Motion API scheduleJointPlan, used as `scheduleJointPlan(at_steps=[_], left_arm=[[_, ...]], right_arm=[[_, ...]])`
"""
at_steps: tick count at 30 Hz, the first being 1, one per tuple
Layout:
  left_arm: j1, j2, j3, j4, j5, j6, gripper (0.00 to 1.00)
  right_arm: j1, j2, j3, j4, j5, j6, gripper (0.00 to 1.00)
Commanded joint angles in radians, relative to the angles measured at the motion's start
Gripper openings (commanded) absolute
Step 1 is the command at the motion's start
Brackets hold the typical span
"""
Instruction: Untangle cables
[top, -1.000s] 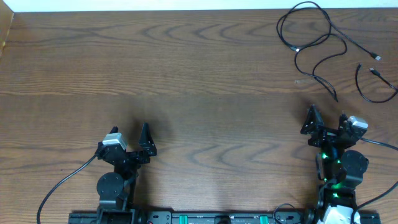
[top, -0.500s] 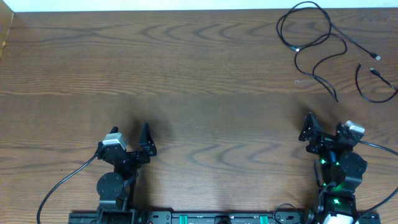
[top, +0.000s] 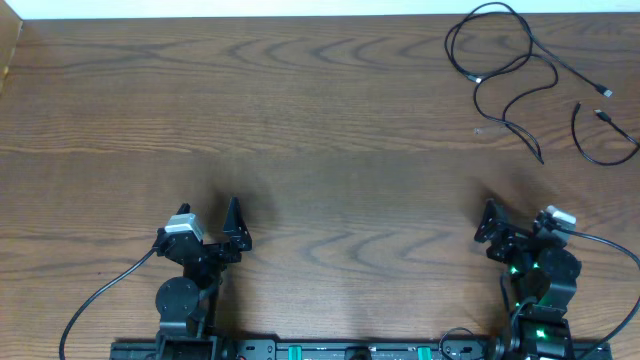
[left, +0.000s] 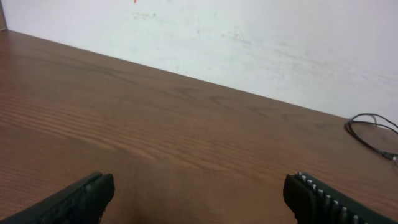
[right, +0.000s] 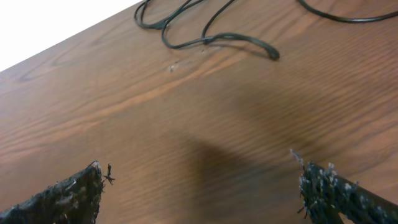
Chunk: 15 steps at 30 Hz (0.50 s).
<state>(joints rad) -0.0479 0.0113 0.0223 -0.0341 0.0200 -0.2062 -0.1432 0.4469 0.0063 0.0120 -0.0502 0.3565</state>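
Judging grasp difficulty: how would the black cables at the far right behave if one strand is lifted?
Probably floppy: the black cables lie in loose loops, so a lifted strand would likely sag and drag the rest. Likely light, being very thin. A plug end might snag where strands cross.

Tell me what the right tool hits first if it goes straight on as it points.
Bare table lies just ahead of the open right tool. Beyond it, the nearest black cable looks first in line; pitch is unclear, so it may touch wood sooner.

Cables (top: 553, 62) on table (top: 300, 120), far right
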Motion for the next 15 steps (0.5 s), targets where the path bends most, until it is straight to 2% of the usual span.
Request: scheduleJointPlan(at_steps=[1, 4, 15], left_arm=[[-0.003, -0.006, -0.018, -0.039, -0.017, 0.002, 0.92], [-0.003, -0.006, -0.018, -0.039, -0.017, 0.002, 0.92], [-0.003, -0.006, -0.018, -0.039, -0.017, 0.002, 0.92]], right_arm=[[0.051, -0.064, -0.002, -0.041, 0.064, 0.002, 0.99], [0.096, -0.14, -0.001, -0.084, 0.093, -0.012, 0.99], [0.142, -0.422, -0.001, -0.088, 0.064, -0.259, 0.99]])
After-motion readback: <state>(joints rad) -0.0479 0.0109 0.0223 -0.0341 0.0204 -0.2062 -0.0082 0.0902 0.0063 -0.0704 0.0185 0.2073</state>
